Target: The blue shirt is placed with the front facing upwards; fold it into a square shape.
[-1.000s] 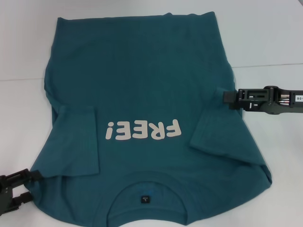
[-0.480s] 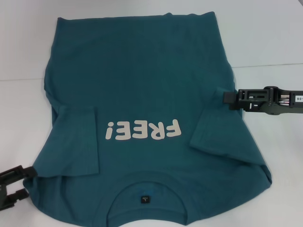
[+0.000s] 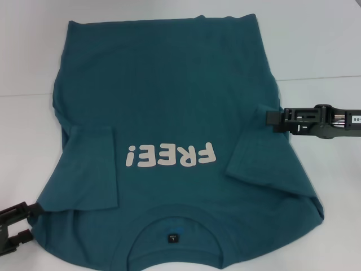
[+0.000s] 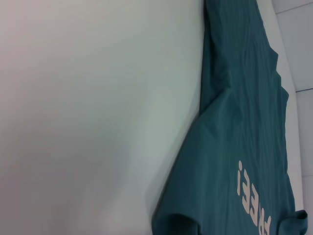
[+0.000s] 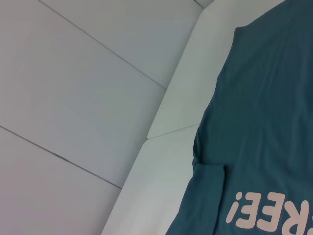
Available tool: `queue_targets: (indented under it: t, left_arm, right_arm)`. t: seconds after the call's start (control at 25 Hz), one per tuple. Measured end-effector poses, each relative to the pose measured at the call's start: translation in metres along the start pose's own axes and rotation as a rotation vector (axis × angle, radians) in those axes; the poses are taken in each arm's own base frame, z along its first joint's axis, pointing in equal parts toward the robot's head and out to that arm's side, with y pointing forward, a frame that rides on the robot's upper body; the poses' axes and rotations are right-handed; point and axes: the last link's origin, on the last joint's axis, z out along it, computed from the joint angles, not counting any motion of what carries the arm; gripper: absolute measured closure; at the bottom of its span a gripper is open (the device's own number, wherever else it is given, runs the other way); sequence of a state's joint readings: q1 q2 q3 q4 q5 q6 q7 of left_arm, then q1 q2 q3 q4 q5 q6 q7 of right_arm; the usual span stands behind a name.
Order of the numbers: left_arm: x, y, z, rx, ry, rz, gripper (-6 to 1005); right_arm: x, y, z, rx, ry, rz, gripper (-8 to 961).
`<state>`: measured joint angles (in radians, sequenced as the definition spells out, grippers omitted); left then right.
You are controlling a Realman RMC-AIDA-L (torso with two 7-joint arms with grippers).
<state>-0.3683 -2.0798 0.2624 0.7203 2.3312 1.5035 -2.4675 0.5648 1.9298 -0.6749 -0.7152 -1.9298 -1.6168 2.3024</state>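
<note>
Right gripper (image 3: 272, 118) at shirt's (image 3: 169, 101) right edge by folded-in sleeve, grip state unclear. Left gripper (image 3: 25, 223) at near-left corner, fingers parted, touching hem? can't tell. Shirt flat on table (image 3: 316, 45), front up (collar nearest robot). Wrist views: cloth and table only.

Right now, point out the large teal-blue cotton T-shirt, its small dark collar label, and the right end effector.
large teal-blue cotton T-shirt (image 3: 169, 84): head view, plain chest fabric.
small dark collar label (image 3: 171, 239): head view, label centre.
right end effector (image 3: 273, 119): head view, fingertips at the shirt's edge.
</note>
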Motion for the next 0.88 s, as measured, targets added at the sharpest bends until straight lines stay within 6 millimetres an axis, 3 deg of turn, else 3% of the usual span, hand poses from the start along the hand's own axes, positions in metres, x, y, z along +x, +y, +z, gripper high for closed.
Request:
queue_targets:
  t: [0.4,0.88]
  left_arm:
    - [-0.004,-0.005,-0.001,0.005,0.001,-0.023,191]
    - [-0.002,0.001,0.017,0.000,-0.012,-0.016,213]
  right_arm:
    - [0.000,0.000,0.000,-0.002,-0.004,0.001,325]
    - [-0.001,0.000,-0.002,0.001,-0.004,0.002,325]
